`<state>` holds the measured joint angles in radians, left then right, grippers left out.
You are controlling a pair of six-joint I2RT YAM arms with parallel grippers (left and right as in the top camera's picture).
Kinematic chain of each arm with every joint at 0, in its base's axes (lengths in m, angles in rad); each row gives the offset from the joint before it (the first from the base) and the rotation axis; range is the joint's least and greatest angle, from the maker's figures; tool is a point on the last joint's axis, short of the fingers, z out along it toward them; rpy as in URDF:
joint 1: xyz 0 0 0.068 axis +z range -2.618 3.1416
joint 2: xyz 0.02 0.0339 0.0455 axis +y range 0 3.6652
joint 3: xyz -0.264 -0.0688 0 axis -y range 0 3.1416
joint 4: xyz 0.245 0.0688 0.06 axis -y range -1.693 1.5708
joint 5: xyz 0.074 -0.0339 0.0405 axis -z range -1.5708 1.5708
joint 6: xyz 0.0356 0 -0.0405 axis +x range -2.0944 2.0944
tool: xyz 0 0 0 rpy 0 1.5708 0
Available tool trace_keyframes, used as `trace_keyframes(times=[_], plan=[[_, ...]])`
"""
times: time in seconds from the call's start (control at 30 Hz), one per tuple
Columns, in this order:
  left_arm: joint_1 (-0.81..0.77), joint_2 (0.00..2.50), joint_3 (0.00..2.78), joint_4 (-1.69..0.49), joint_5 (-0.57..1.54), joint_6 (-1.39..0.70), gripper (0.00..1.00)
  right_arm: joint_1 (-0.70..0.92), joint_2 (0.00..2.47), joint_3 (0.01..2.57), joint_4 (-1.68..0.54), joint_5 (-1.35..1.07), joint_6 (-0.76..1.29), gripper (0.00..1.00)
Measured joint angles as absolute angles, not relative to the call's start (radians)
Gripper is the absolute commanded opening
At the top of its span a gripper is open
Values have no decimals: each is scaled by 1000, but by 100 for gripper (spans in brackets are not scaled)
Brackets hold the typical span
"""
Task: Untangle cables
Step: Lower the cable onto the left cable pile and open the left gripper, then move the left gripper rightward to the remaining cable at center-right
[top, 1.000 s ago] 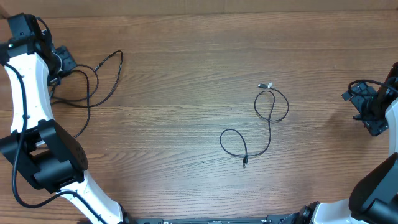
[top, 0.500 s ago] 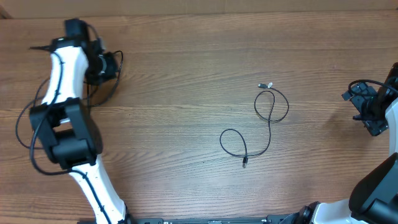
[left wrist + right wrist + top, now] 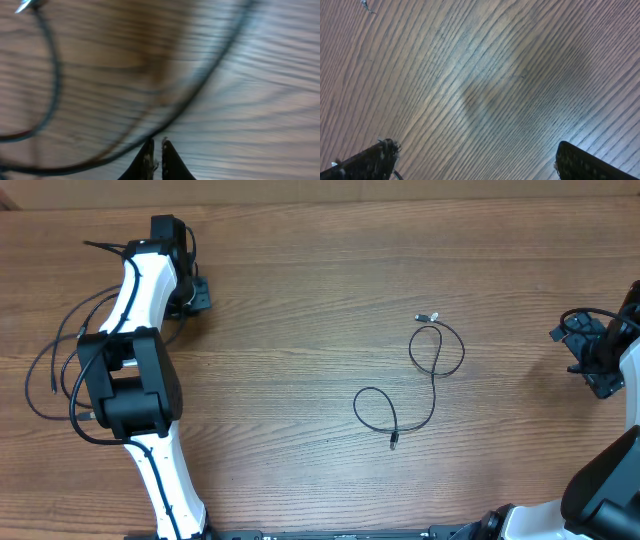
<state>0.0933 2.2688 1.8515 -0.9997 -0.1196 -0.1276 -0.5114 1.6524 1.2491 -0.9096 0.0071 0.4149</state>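
One thin black cable (image 3: 436, 370) lies in two loops right of the table's middle, with a metal plug (image 3: 428, 316) at its far end and a dark plug (image 3: 393, 442) at its near end. More black cord (image 3: 40, 365) loops at the far left beside my left arm. My left gripper (image 3: 197, 294) is shut at the far left; in the left wrist view its tips (image 3: 156, 145) sit just below a blurred cable (image 3: 52, 75) with a metal plug (image 3: 22, 6). I cannot tell whether they touch. My right gripper (image 3: 598, 365) is open and empty (image 3: 480, 162).
The wooden table (image 3: 300, 320) runs to a far edge just beyond my left arm. My right arm stays at the right edge, well apart from the centre cable. That cable's metal plug shows small in the right wrist view (image 3: 366, 6).
My left arm has swung from the far left edge down and to the right. The cords beside it now lie left of the arm. The centre cable and right arm have not moved.
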Motion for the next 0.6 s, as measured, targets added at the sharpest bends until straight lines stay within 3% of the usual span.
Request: trace_keyframes(times=[0.2,0.6], plan=[[166,2276,1834,-1012,-217,-181,8,-511,1652,1249,-910,7,414,100],[202,2276,1824,-1052,-57,-181,4,-511,1652,1249,-908,7,414,100]])
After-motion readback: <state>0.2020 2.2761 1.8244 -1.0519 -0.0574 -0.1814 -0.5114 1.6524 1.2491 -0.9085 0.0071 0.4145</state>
